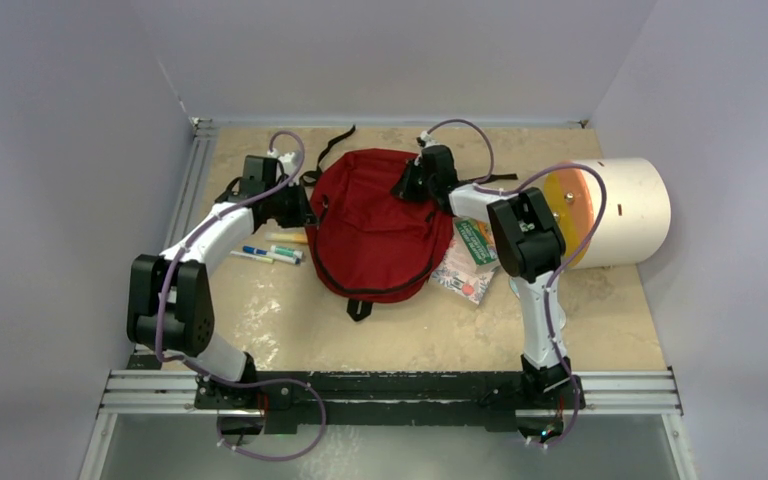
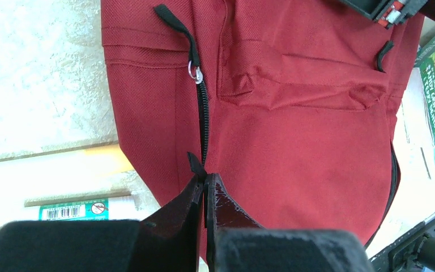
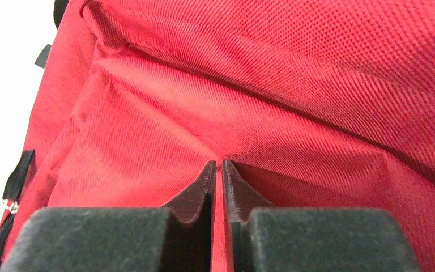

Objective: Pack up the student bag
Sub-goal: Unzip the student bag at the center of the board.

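Observation:
The student bag [image 1: 380,225], dark red with black zippers, lies flat in the middle of the table. At its left edge my left gripper [image 1: 305,205] is shut on a black zipper pull [image 2: 195,164] at the near end of the closed zipper [image 2: 204,113]; in the left wrist view the fingertips [image 2: 205,177] meet around the pull. A second pull [image 2: 175,25] lies at the zipper's far end. My right gripper [image 1: 410,185] presses on the bag's top right. Its tips [image 3: 219,164] stand almost together, with red fabric [image 3: 260,102] just showing through the thin slit.
A cream cylinder [image 1: 625,210] with an orange face lies at the right. A green packet [image 1: 477,240] and a patterned booklet [image 1: 465,275] lie by the bag's right side. Markers [image 1: 270,253] and a yellow pencil [image 2: 102,156] lie left of the bag. Walls enclose three sides.

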`<state>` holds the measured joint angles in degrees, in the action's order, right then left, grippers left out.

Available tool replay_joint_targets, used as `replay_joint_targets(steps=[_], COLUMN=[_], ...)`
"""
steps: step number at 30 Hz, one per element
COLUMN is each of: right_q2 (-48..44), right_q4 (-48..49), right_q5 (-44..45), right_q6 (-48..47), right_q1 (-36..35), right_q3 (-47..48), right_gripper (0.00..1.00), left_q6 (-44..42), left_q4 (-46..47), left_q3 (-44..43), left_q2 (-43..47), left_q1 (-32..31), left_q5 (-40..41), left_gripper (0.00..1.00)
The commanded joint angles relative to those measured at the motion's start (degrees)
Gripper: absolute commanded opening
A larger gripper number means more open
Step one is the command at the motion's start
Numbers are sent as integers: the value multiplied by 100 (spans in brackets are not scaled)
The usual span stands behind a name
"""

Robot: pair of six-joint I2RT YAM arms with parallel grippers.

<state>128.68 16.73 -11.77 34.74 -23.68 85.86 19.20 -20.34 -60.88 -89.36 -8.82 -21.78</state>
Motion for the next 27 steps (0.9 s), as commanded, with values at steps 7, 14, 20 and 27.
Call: replay_joint_targets(steps=[7,14,20,27], right_q2=[-1041,-937,-646,-359], right_q4=[-264,-301,-489,-281], right_q5=[94,-254,-427,-475], right_q6=[-743,-21,646,1461], right_q1=[-556,-884,-1332,-1566], right_q3=[439,618,1019,932], right_gripper=[44,50,51,48], left_q6=[245,252,229,225], left_q4=[185,202,231,321], left_q3=[236,275,300,376], left_q2=[189,280,306,316], left_q1=[-84,-115,-150,-199], left_q5=[-43,-46,-58,-62], left_gripper=[0,0,0,0])
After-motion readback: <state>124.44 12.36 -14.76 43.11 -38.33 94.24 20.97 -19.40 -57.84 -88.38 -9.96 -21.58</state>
